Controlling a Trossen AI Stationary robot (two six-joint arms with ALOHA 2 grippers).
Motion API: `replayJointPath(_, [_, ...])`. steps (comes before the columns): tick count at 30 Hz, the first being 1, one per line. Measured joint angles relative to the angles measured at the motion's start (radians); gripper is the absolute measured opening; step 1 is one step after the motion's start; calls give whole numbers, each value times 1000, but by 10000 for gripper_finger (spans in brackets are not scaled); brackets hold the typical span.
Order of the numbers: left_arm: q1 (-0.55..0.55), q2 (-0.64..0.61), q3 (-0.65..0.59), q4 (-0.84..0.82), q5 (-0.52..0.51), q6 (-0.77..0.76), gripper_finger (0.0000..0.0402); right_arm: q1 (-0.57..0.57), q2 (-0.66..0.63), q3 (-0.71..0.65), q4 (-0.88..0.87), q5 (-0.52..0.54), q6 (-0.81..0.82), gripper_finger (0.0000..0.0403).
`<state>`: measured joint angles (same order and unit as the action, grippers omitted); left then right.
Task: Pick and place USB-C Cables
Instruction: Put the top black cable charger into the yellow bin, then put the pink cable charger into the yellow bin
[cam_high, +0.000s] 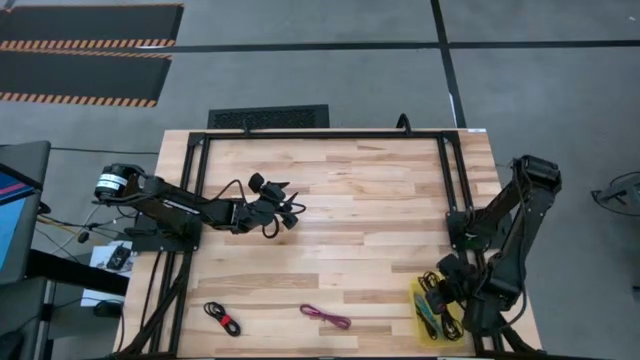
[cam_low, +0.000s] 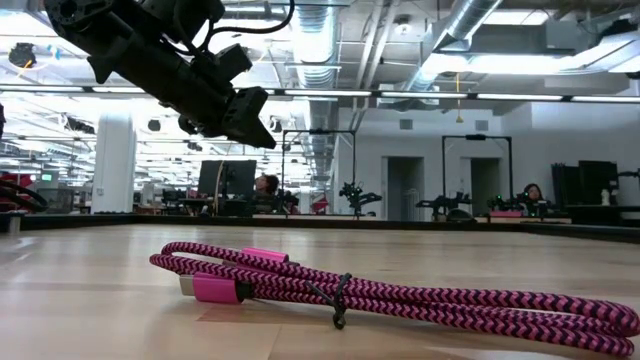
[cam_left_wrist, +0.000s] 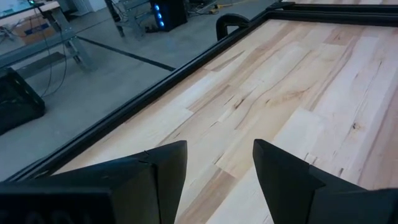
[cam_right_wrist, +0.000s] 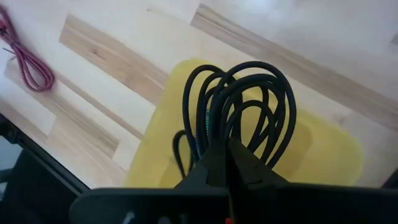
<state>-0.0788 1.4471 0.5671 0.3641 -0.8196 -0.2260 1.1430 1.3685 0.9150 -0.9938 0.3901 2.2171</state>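
overhead, two cables lie loose on pale wood-plank table (cam_high: 350, 200): braided magenta cable (cam_high: 326, 317) and black-red cable (cam_high: 223, 318), both near front edge. right gripper (cam_right_wrist: 227, 149) clenched on black coiled cable (cam_right_wrist: 249, 112) above translucent yellow tray (cam_right_wrist: 323, 152). left gripper (cam_left_wrist: 217, 165) hovers mid-table, fingers spread, grasping nothing. low view best shows magenta weave.
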Motion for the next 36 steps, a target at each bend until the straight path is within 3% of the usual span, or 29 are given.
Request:
replayJointPath(6, [0,0,0,0,0,1,176,-21,0,0,45,-15,-53,15])
replayJointPath(12, [0,0,0,-7,0,0,176,-13,0,0,55,-103,-68,67])
replayJointPath(16, [0,0,0,-7,2,-1,176,-14,0,0,56,-76,-69,105])
replayJointPath(21, [0,0,0,12,3,4,176,-57,0,40,43,155,-201,139])
replayJointPath(25, [0,0,0,66,62,50,176,-132,0,71,138,446,-527,152])
replayJointPath(27, [0,0,0,95,110,72,176,-204,19,71,259,502,-724,154])
replayJointPath(31, [0,0,0,111,152,83,176,-375,114,71,586,387,-1148,154])
replayJointPath(36, [0,0,0,80,198,121,176,-504,259,71,1063,29,-1535,164])
